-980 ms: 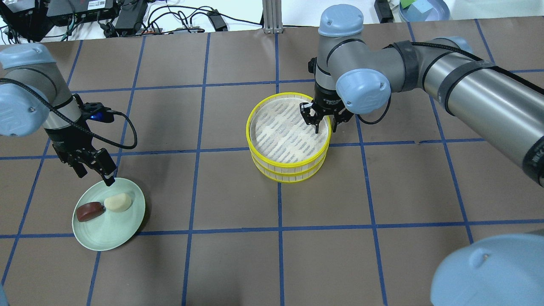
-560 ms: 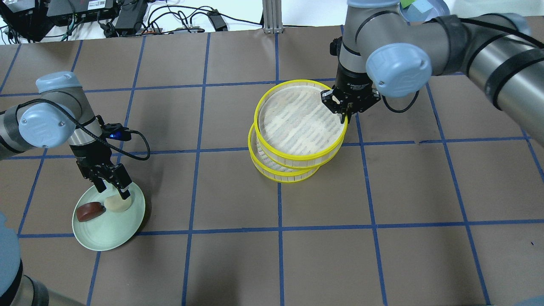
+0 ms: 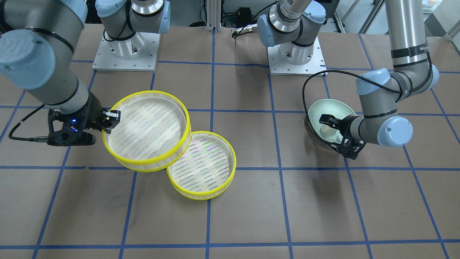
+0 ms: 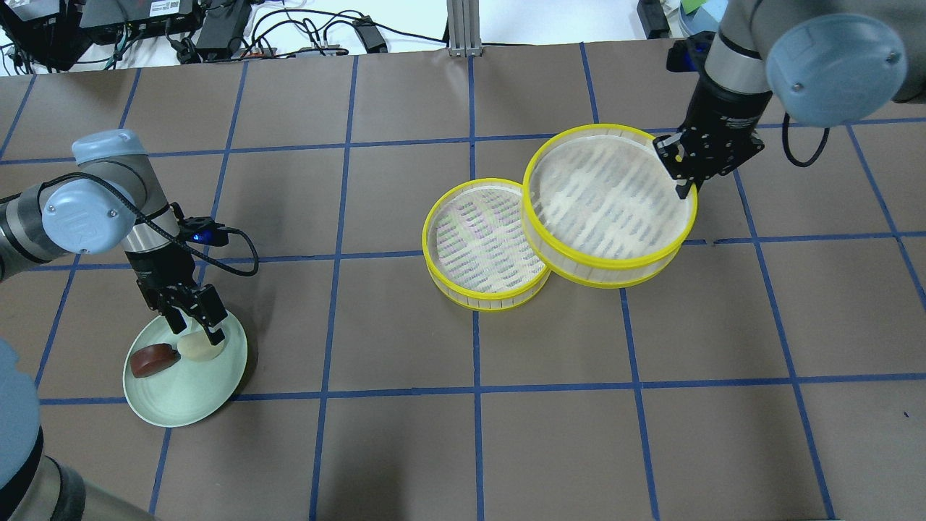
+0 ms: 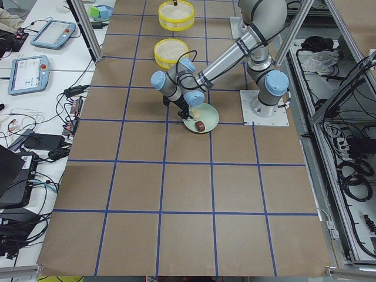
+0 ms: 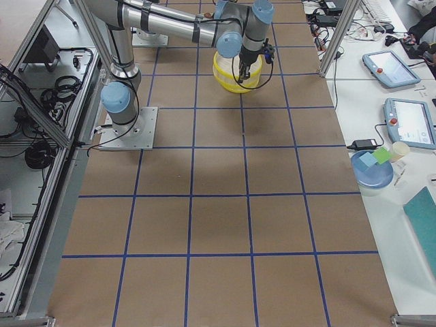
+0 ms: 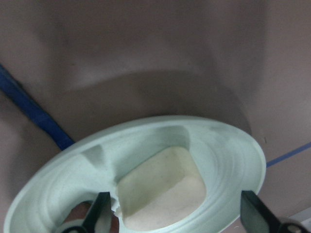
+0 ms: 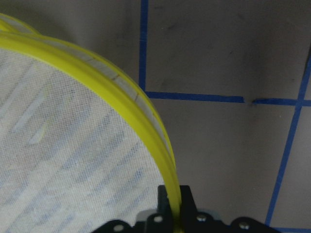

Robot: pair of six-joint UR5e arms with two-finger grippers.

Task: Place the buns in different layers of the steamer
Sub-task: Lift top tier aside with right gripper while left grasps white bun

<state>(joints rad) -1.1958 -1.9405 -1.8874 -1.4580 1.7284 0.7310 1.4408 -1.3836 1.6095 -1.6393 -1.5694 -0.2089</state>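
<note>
Cream-white bun (image 4: 197, 351) lies partly hidden between the open left jaws.

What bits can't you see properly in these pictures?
- Brown bun: in the front-facing view the left gripper and its wrist hide it.
- Lower steamer tray: in the overhead view the held tray covers one side.
- Right gripper: the right wrist view's bottom edge cuts off its body.

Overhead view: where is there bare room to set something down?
Bare paper lies between the pale green plate and the lower steamer tray, and on the robot's side of both. It is crowded where the lifted tray overlaps the lower one.
</note>
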